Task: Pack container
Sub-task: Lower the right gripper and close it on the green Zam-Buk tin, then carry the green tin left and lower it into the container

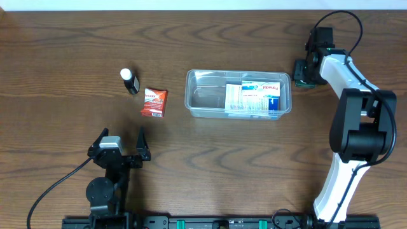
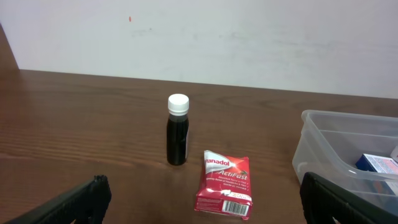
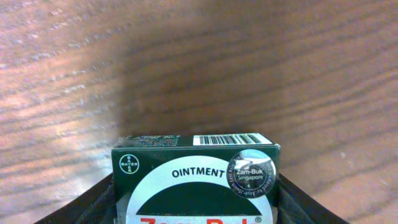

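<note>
1. Centrally on the counter (image 1: 63, 51), the container (image 1: 205, 95) is seen lying lengthwise from left to right, well apart from the left pincer (image 1: 121, 138), which sits nearer the counter's front edge and further left.
2. The right pincer (image 1: 303, 71) is found just beside the container's right end, outside the rim.
3. The left pincer is held wide, with its jaws spread and nothing between them.
4. The right pincer is closing around a dark green ointment box (image 3: 196, 180), which is seen between both fingers in the right wrist view. Whether the box rests on the counter cannot be told.
5. The container is shown as a clear, colourless rectangular tub with rounded corners and a raised rim.
6. A blue-and-white box (image 1: 254, 97) is seen lying flat in its right half.
7. A red packet (image 1: 153, 102) and a dark bottle (image 1: 130, 81) with a white cap are seen on the counter to the container's left, apart from it.
</note>
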